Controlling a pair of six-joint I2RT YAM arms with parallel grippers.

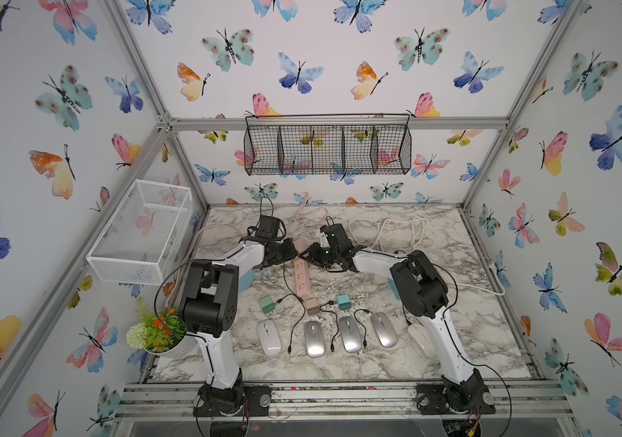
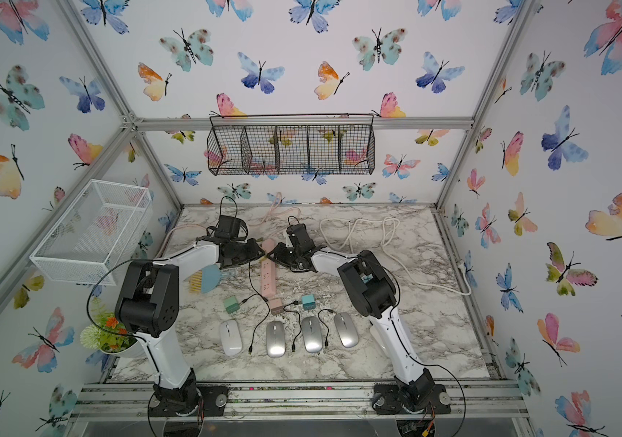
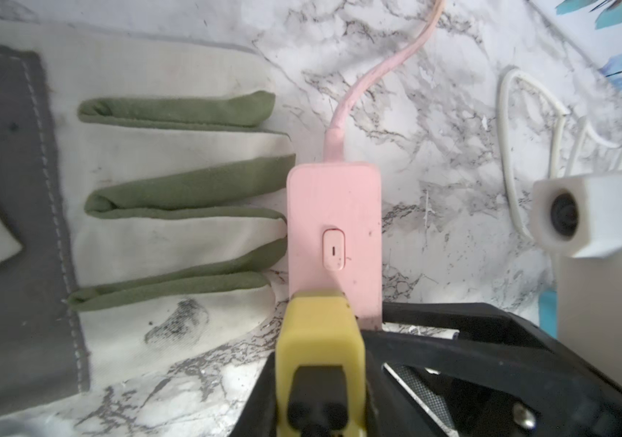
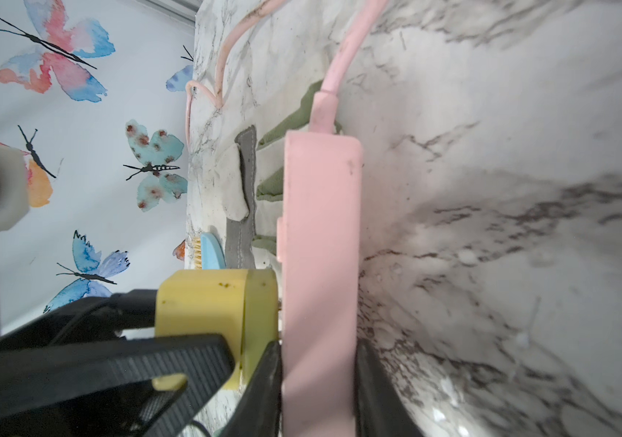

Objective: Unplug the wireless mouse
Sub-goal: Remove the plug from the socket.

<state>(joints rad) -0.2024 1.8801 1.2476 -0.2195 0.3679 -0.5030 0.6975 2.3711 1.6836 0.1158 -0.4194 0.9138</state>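
Gripping pink power strip (image 4: 320, 227) with right tool (image 4: 318, 359), likely to steady it for unplugging; gripping yellow plug on strip with left tool (image 3: 318, 333). Leaving wireless mouse row (image 1: 350, 335) untouched, lower centre.

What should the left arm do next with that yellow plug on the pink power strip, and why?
Probably pull the yellow plug straight away from the pink power strip. The left gripper appears closed on the plug, and the right gripper clamps the strip's sides, bracing it.
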